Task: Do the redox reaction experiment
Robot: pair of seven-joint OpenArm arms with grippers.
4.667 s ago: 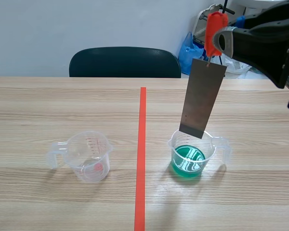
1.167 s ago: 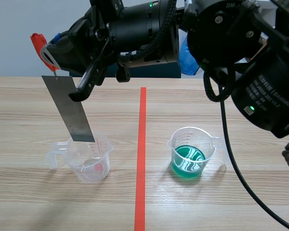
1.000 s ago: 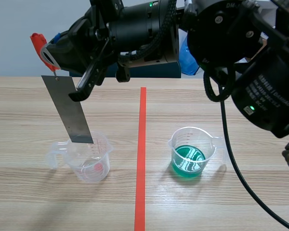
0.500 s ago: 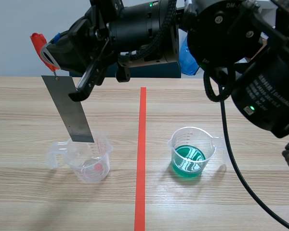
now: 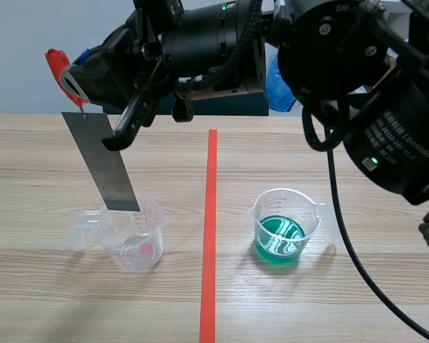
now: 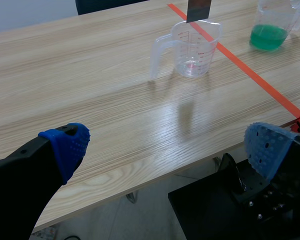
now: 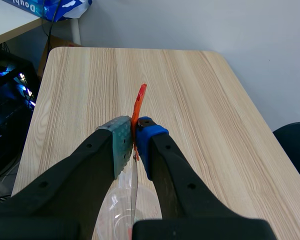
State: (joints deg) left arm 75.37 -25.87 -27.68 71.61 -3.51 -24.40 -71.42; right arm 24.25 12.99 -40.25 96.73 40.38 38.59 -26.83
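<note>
Right wrist view: your right gripper (image 7: 132,141) pinched the red handle (image 7: 139,101) so the metal strip (image 5: 104,163) hung free below its fingers for dipping; left gripper (image 6: 169,147) gaped empty.

The pale wood-grain worktop (image 5: 343,150) carries two things, one on each side of an orange-red tape line (image 5: 210,214) that runs from 6 to 12 o'clock. At 9 o'clock from the line stands a clear measuring cup (image 5: 132,236), its handle toward 9 o'clock. At 3 o'clock stands a measuring cup of green liquid (image 5: 282,229), its handle toward 3 o'clock.
</note>
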